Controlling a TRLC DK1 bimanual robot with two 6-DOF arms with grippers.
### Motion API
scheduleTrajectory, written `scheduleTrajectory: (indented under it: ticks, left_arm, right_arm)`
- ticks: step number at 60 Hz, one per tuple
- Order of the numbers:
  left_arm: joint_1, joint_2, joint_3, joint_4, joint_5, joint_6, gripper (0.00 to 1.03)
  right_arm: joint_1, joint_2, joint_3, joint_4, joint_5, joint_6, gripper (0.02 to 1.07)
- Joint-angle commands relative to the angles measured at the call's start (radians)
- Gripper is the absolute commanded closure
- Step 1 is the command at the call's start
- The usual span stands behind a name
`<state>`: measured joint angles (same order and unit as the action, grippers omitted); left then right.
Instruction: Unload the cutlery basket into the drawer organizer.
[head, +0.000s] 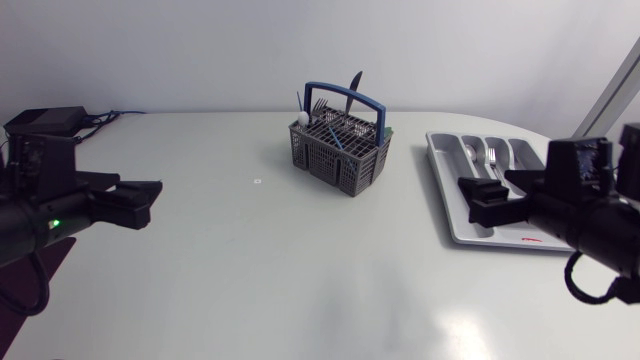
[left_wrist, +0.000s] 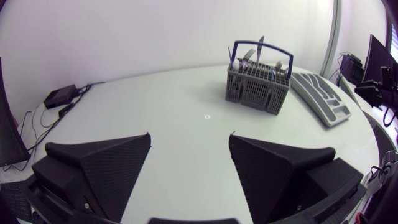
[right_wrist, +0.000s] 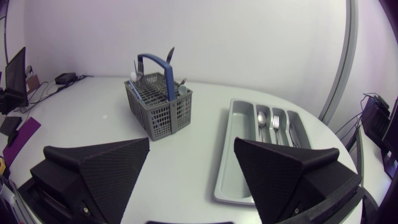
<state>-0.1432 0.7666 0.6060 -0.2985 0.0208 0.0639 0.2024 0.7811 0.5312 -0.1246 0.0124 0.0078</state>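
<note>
A grey cutlery basket (head: 339, 152) with a blue handle stands at the back middle of the table, holding forks, a knife and a white-headed utensil. It also shows far ahead of the fingers in the left wrist view (left_wrist: 259, 87) and the right wrist view (right_wrist: 157, 104). The grey drawer organizer (head: 470, 190) lies to the right with a spoon and forks (right_wrist: 277, 121) in its slots. My left gripper (head: 140, 205) moves open at the left, far from the basket. My right gripper (head: 485, 200) hangs open over the organizer's near part. Both hold nothing.
A small white mark (head: 257, 182) sits on the table left of the basket. A black box with cables (head: 45, 122) lies at the table's back left corner. The rounded table edge (left_wrist: 367, 124) runs behind the organizer.
</note>
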Motion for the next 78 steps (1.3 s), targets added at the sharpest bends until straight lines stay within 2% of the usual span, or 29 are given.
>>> scheduleTrajectory:
  ticks: [1,8,11,15,24,31,34,37,44,54,64,78]
  left_arm:
    - [-0.027,0.111,0.083,-0.056,0.010,0.022,0.09]
    - [-0.036,0.204,0.126,-0.080,0.039,0.102,0.09]
    - [-0.047,0.266,0.150,-0.100,0.048,0.169,0.09]
    - [-0.067,0.338,0.176,-0.114,0.051,0.255,0.09]
    - [-0.068,0.484,0.259,-0.134,0.056,0.315,0.09]
    - [-0.044,0.543,0.307,-0.110,0.165,0.378,0.09]
    - [-0.027,0.594,0.348,-0.108,0.215,0.398,0.09]
    - [-0.012,0.628,0.377,-0.108,0.248,0.409,0.09]
    - [0.025,0.694,0.434,-0.080,0.357,0.419,0.09]
    - [0.031,0.714,0.449,-0.007,0.421,0.418,0.09]
    - [0.019,0.715,0.460,0.050,0.426,0.404,0.11]
    - [0.011,0.734,0.472,0.056,0.426,0.404,0.12]
  right_arm:
    - [0.009,0.129,0.095,-0.072,-0.003,0.008,0.09]
    - [0.006,0.267,0.184,-0.141,-0.075,-0.017,0.09]
    - [0.002,0.326,0.227,-0.191,-0.123,-0.043,0.07]
    - [0.000,0.417,0.285,-0.234,-0.132,-0.086,0.07]
    - [0.008,0.553,0.351,-0.213,-0.161,-0.173,0.07]
    - [0.009,0.647,0.423,-0.210,-0.166,-0.209,0.07]
    - [0.003,0.681,0.463,-0.208,-0.201,-0.213,0.07]
    - [-0.003,0.701,0.487,-0.199,-0.244,-0.239,0.07]
    - [-0.004,0.777,0.570,-0.167,-0.272,-0.255,0.07]
    - [-0.001,0.896,0.690,-0.095,-0.289,-0.253,0.07]
    - [0.015,1.043,0.831,-0.066,-0.284,-0.258,0.07]
    - [0.011,1.213,1.010,-0.043,-0.281,-0.256,0.17]
